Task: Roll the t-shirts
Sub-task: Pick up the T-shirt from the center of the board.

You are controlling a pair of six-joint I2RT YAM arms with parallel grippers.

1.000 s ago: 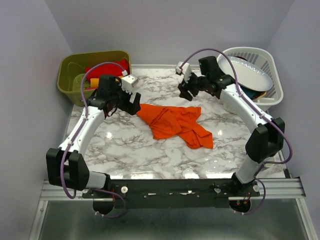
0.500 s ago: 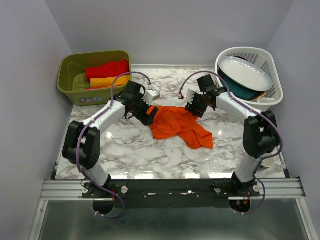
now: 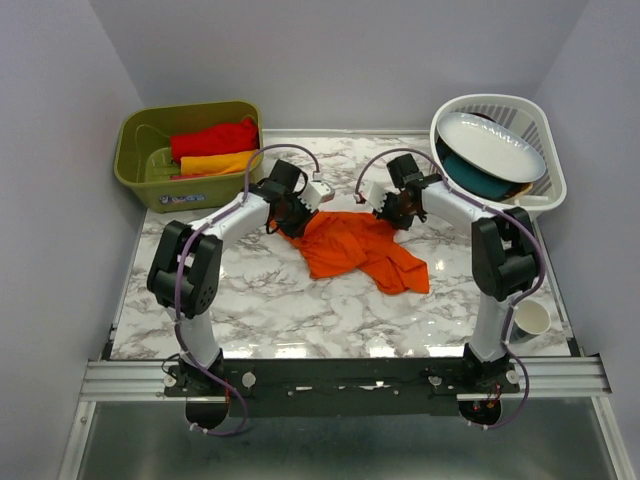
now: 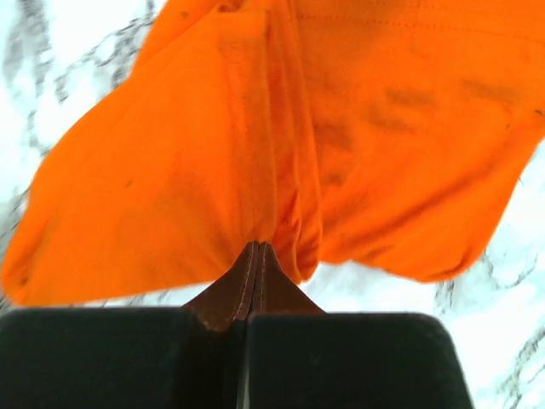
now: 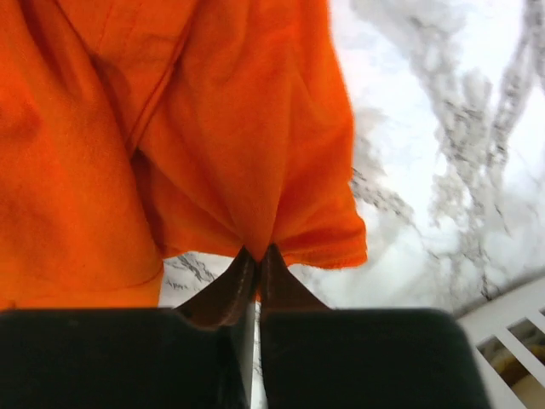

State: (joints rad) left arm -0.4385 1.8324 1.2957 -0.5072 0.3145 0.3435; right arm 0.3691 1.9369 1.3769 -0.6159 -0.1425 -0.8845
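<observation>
A vivid orange t-shirt (image 3: 355,248) lies crumpled on the marble table, filling both wrist views (image 4: 341,145) (image 5: 170,128). My left gripper (image 3: 292,222) is shut on the shirt's far left edge, the cloth pinched between its brown tips (image 4: 256,249). At the shirt's far right corner my right gripper (image 3: 396,216) is shut on a fold of the cloth (image 5: 258,253). A red t-shirt (image 3: 212,139) and a yellow-orange one (image 3: 215,163) lie folded in the green bin.
The olive green bin (image 3: 134,178) stands at the back left. A white laundry basket (image 3: 545,190) at the back right holds a white dish (image 3: 490,145) and a teal one (image 3: 480,180). A small white cup (image 3: 530,319) stands near the right edge.
Both arms reached down and rightward to the orange shirt's far edge. Each gripper went from open to shut on the cloth.
</observation>
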